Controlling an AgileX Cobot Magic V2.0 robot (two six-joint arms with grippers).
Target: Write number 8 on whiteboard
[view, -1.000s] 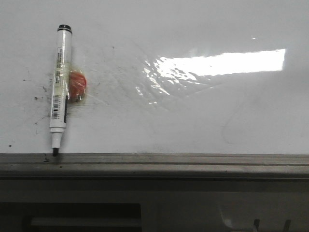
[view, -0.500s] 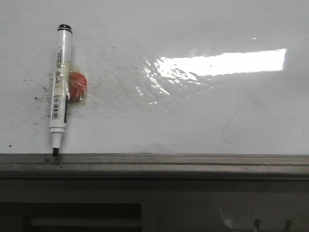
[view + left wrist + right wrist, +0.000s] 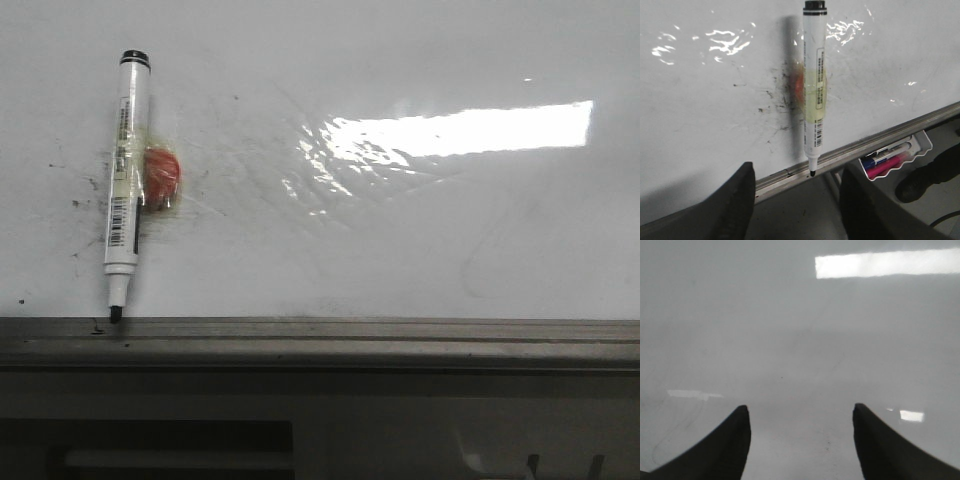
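Whiteboard [image 3: 420,230]: large, glossy, rigid, slick; scratched, ink-specked, glare patch; no number 8 drawn yet.
Grey ledge [image 3: 320,340]: along the lower edge.
Marker [image 3: 126,180]: light, stiff, uncapped, stuck upright by an orange magnet [image 3: 162,172]; grip mid-barrel.
Left gripper [image 3: 795,200]: jaws wide, empty, below the marker.
Right gripper [image 3: 799,440]: likewise, facing bare board.

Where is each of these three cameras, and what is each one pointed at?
Front view: faces forward at the whiteboard and the marker stuck on it; no robot parts visible.
Left wrist view: on the left arm, facing the same marker; left gripper open below it.
Right wrist view: on the right arm, facing bare board; right gripper open.
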